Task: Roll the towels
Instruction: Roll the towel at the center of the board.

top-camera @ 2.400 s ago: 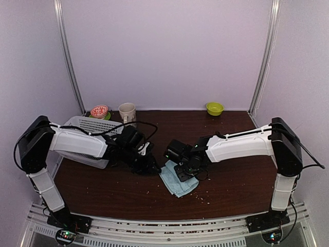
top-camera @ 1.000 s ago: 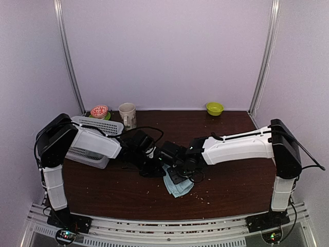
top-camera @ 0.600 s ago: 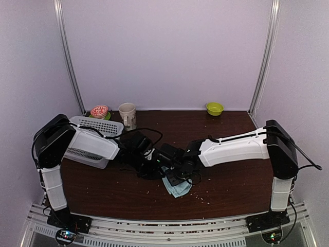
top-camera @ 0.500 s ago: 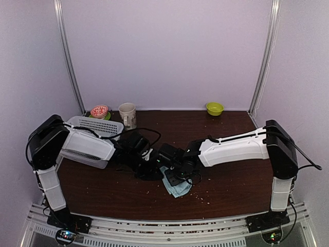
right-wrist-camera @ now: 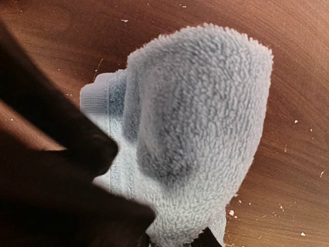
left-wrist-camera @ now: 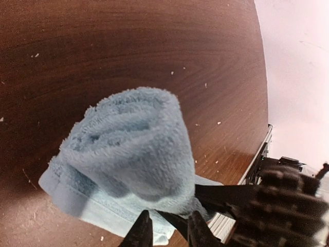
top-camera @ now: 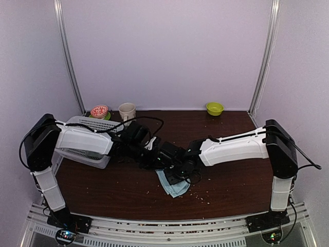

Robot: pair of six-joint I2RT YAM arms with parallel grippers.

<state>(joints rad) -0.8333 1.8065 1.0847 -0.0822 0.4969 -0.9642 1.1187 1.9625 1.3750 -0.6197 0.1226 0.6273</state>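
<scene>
One light blue towel (top-camera: 174,186) lies near the middle of the brown table (top-camera: 231,180), its far part rolled into a thick roll (left-wrist-camera: 128,149) over a flat tail. My left gripper (top-camera: 157,160) sits at the roll's left end, its fingers slightly apart (left-wrist-camera: 167,232) just short of the cloth. At the other end is my right gripper (top-camera: 176,170), whose fingertips (right-wrist-camera: 175,241) stand apart with the end of the roll (right-wrist-camera: 205,113) between them. Each gripper's dark body shows in the other's wrist view. No other towel is in view.
A white mesh basket (top-camera: 95,125) stands at the back left, partly under my left arm. Behind it are a red bowl (top-camera: 99,110) and a cream mug (top-camera: 126,110). A green bowl (top-camera: 215,108) sits at the back right. Crumbs dot the table round the towel.
The towel has been rolled tighter and covers less of the table. Both grippers have shifted slightly, the left one right and back, the right one left and forward, and their jaws have parted.
</scene>
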